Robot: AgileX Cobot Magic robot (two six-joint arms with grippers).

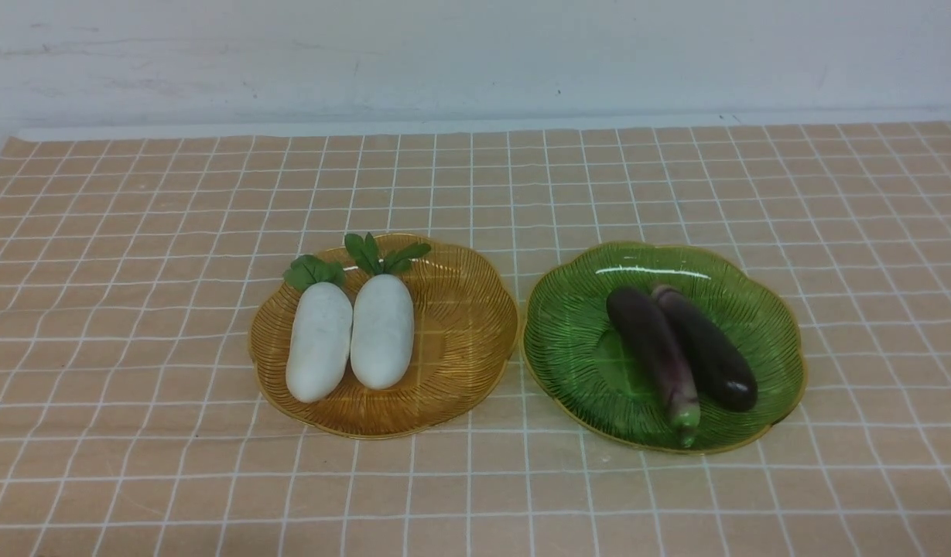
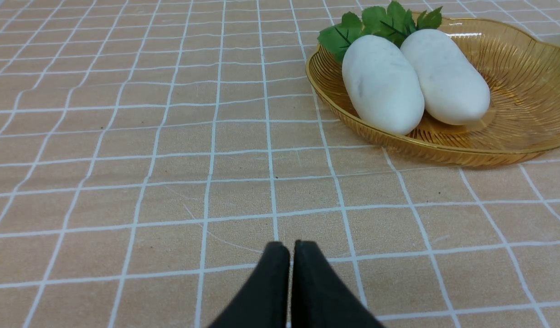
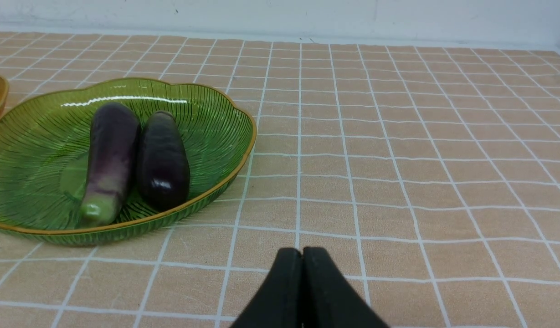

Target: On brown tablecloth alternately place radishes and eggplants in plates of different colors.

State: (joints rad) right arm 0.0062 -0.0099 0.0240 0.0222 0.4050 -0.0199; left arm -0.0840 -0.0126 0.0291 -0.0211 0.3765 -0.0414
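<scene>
Both radishes (image 1: 351, 333) lie side by side in the amber plate (image 1: 460, 340) on the left, both eggplants (image 1: 680, 348) in the green plate (image 1: 769, 325) on the right. Left end effector (image 2: 291, 246) and right end effector (image 3: 301, 253) are pressed together, holding nothing. Likely light, stiff and smooth, so they may slip; pinch mid-body across the width.

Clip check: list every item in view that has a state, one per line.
left radish: lying in amber plate, leaves toward the wall
right radish: same plate, beside the first
left eggplant: lying in green plate, green stem end toward the robot
right eggplant: same plate, alongside it
left gripper: shut, empty
right gripper: shut, empty
brown tablecloth: slightly wrinkled
</scene>
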